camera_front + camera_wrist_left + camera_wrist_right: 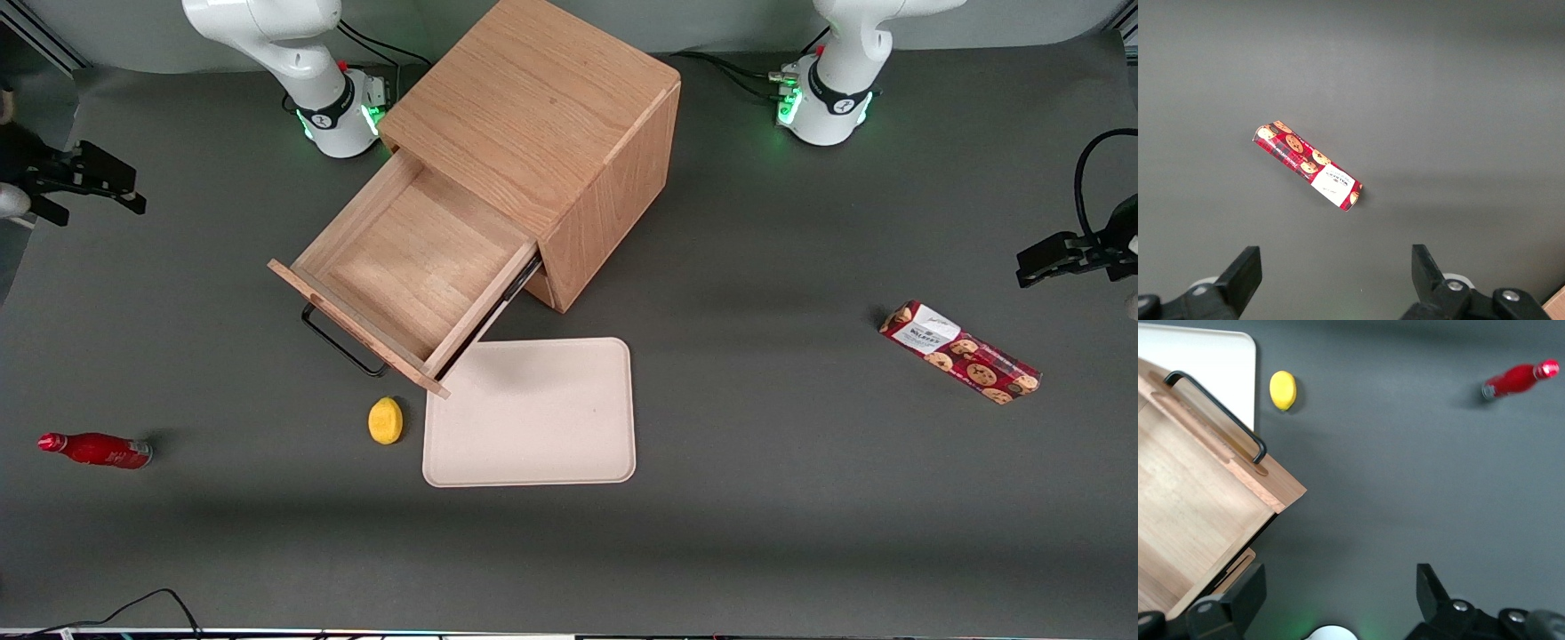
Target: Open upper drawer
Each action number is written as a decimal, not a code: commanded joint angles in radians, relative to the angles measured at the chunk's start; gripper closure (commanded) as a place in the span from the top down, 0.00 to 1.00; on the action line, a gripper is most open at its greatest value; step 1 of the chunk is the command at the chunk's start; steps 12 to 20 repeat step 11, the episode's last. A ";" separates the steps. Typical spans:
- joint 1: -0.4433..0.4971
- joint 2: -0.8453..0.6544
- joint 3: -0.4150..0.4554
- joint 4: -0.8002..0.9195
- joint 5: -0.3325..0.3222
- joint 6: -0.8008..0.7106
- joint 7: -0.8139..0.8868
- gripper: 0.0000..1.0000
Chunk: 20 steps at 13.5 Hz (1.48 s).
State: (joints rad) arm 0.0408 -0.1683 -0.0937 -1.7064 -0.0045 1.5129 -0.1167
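The upper drawer (418,258) of the light-brown cube cabinet (542,98) stands pulled far out, and its plain wooden inside is empty. Its black bar handle (342,347) sits on the drawer's front panel, on the side nearest the front camera. The drawer (1185,500) and its handle (1218,407) also show in the right wrist view. My right gripper (93,187) hangs apart from the drawer, toward the working arm's end of the table. In the right wrist view the gripper (1338,593) is open and empty over bare table.
A beige tray (533,444) lies in front of the drawer, partly under it. A yellow lemon (385,420) lies beside the tray. A red bottle (96,450) lies toward the working arm's end. A red cookie box (960,351) lies toward the parked arm's end.
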 commanded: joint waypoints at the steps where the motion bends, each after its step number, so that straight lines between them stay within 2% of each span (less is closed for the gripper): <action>1: 0.016 0.010 -0.008 -0.018 0.000 0.019 0.071 1.00; 8: 0.008 0.029 -0.008 -0.016 0.000 0.062 0.150 1.00; 20: 0.004 0.029 -0.009 -0.018 0.000 0.062 0.149 1.00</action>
